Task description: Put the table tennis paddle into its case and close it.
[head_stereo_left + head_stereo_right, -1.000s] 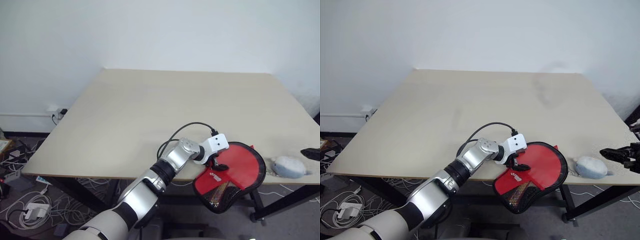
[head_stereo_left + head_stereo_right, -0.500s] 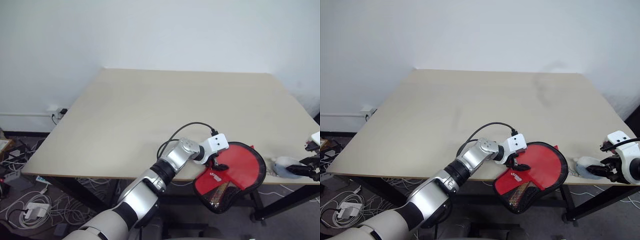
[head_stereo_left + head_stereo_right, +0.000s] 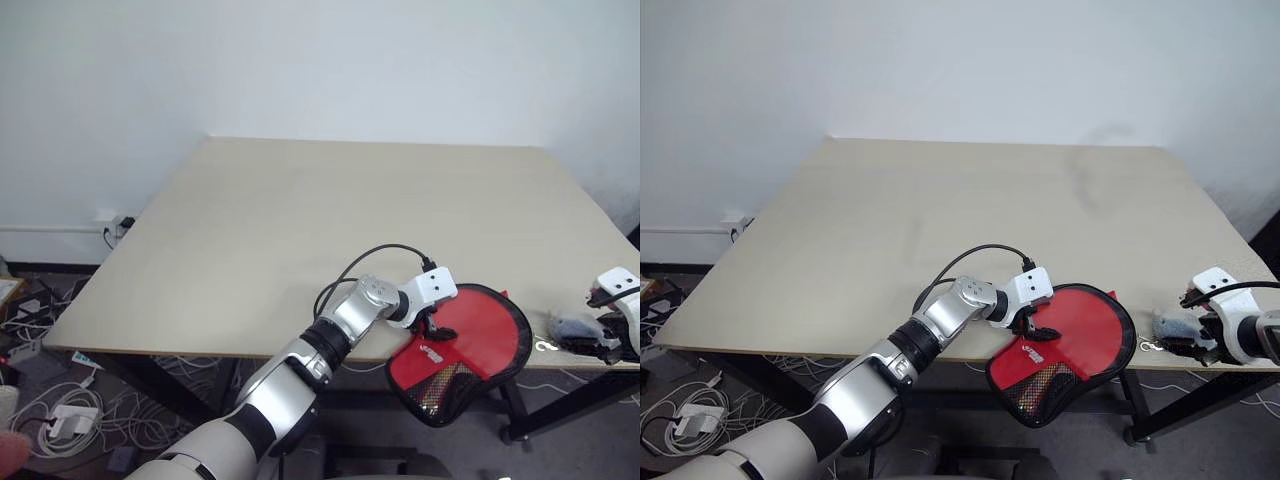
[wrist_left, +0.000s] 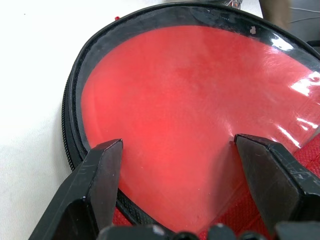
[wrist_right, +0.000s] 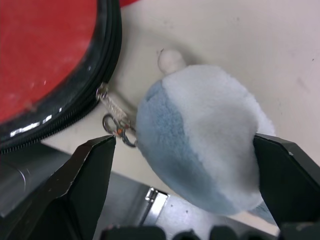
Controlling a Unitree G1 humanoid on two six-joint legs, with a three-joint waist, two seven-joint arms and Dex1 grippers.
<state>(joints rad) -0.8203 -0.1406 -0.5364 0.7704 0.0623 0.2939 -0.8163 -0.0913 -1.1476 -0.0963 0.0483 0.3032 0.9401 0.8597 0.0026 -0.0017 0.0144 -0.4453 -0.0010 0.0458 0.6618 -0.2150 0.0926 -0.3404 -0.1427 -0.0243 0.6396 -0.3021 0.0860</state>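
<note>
The case, red with a black zip rim, a white logo and a mesh patch, lies at the table's front right corner with its narrow end hanging over the edge. I cannot pick out the table tennis paddle apart from the case. My left gripper rests open at the case's near-left side, its fingers spread wide on the glossy red face. A blue-grey plush charm is clipped by a ring to the zip pull beside the case. My right gripper stands open astride the plush.
The beige table stretches wide behind the case, with a white wall beyond it. Its front edge runs just under my left arm. A black cable loops over the left wrist. Cables and plugs lie on the floor at the left.
My right gripper has come in from the right and sunk over the plush charm, its fingers now on either side of it. The left arm and the case have not moved.
</note>
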